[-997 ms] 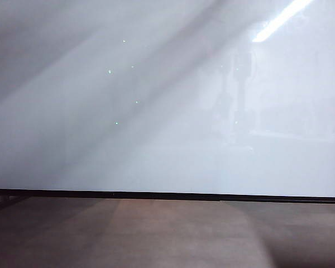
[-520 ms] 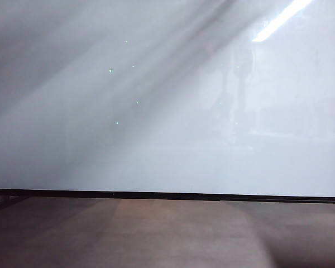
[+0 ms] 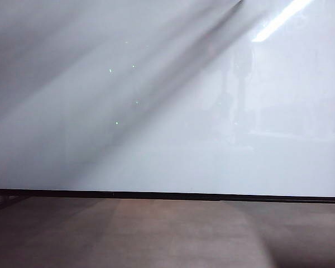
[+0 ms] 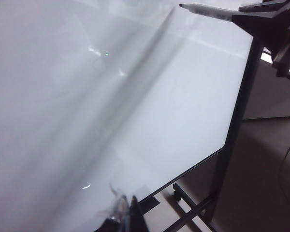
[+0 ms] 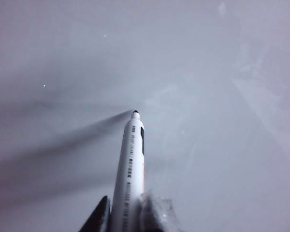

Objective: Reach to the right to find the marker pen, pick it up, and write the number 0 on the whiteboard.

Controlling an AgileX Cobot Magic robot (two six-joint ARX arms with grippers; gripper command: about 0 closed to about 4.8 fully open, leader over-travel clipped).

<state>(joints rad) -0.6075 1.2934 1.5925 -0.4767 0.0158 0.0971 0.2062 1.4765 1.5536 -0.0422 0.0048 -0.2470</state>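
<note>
The whiteboard [image 3: 156, 139] fills the exterior view, glossy and crossed by diagonal shadows; neither gripper shows there. My right gripper [image 5: 126, 215] is shut on the marker pen [image 5: 131, 164], a pale barrel with a small black tip pointing at the whiteboard [image 5: 217, 96]. The pen's shadow meets its tip, so the tip is at or very near the surface. In the left wrist view the marker pen [image 4: 205, 10] sticks out of the right gripper [image 4: 241, 17] near the whiteboard's [image 4: 111, 96] far edge. My left gripper [image 4: 127, 209] hangs shut in front of the board, holding nothing. The number 0 is out of view.
A thin black frame [image 3: 156, 195] runs along the board's lower edge, with brown floor [image 3: 167, 234] below. The board's dark metal stand [image 4: 232, 130] and a castor [image 4: 176, 195] show beside it. A thin cable [image 4: 286, 159] hangs by the stand.
In the exterior view the diagonal shadow band across the board has grown darker and sharper toward the top right. Nothing else has changed there.
</note>
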